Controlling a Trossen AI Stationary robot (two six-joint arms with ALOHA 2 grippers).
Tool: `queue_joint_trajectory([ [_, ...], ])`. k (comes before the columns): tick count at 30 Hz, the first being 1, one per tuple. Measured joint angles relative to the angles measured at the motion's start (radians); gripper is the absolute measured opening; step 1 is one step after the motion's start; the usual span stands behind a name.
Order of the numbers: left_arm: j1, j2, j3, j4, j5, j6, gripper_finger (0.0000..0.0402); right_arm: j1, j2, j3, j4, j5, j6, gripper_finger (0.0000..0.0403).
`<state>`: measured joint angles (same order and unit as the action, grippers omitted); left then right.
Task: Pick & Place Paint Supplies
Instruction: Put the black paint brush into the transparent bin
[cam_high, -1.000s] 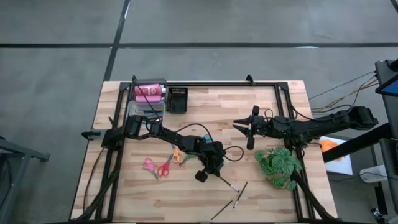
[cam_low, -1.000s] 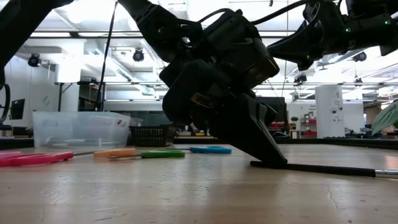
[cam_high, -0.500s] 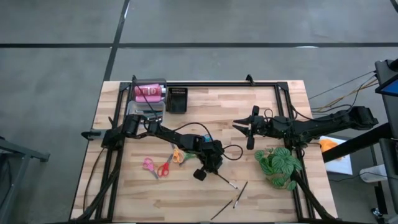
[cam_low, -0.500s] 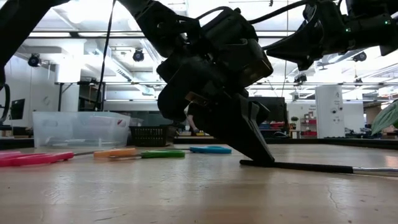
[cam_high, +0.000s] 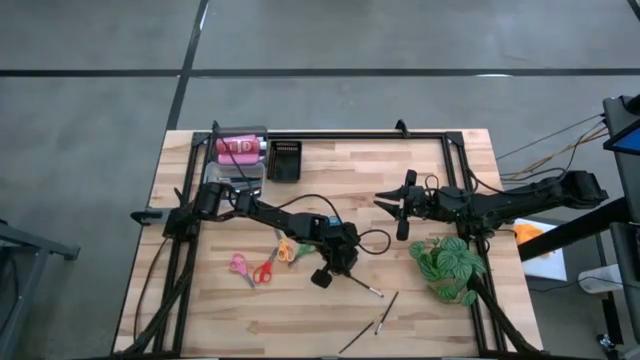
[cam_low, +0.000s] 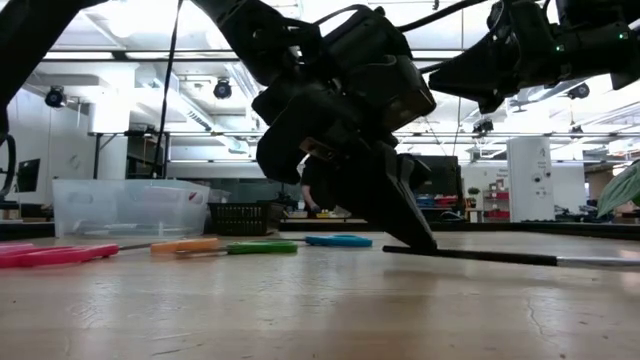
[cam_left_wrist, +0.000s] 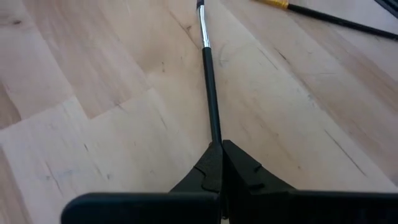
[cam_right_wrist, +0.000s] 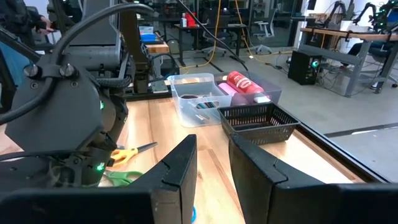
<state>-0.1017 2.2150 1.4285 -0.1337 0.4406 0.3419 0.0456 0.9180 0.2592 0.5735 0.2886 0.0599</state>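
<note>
My left gripper (cam_high: 343, 270) is low over the table's middle, shut on a thin black-handled brush (cam_high: 365, 287) with a silver ferrule (cam_left_wrist: 202, 34). The brush stretches away from the fingertips toward the near right. My right gripper (cam_high: 403, 215) hovers open, right of centre and touching nothing. Several bright-handled scissors lie flat on the wood: pink and red (cam_high: 250, 268), orange and green (cam_high: 288, 250), blue (cam_high: 332, 218). Two more brushes (cam_high: 385, 312) lie near the near edge. A pink bottle (cam_high: 238, 147) sits in the clear tub at the far left. My left gripper pinches the black brush between its two fingertips, at the free end of the handle (cam_left_wrist: 216, 138). The fingers (cam_low: 410, 225) slant down from above. The brush runs on forward from them, nearly level and close over the wood; whether it is clear of the table I cannot tell.
A clear tub (cam_high: 222, 175) and a black tray (cam_high: 285, 160) stand at the far left. The green leafy plant (cam_high: 448, 265) is at the right, just near of my right arm. A black frame (cam_high: 350, 134) borders the table. Another brush with an orange band (cam_left_wrist: 323, 18) lies beyond the held one.
My left gripper, still shut on the brush, has risen a little. It has drawn the brush along with it, so the brush's handle end now is higher.
</note>
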Motion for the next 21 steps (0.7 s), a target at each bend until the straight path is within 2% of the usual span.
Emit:
queue_joint_trajectory([
  [8, 0.000, -0.008, 0.003, -0.090, -0.038, -0.011, 0.0000, 0.000, 0.000, 0.000, 0.000, 0.000, 0.000, 0.0090],
  [21, 0.000, -0.075, 0.005, -0.361, -0.195, -0.144, 0.0000, 0.000, 0.000, 0.000, 0.000, 0.000, 0.000, 0.0090],
])
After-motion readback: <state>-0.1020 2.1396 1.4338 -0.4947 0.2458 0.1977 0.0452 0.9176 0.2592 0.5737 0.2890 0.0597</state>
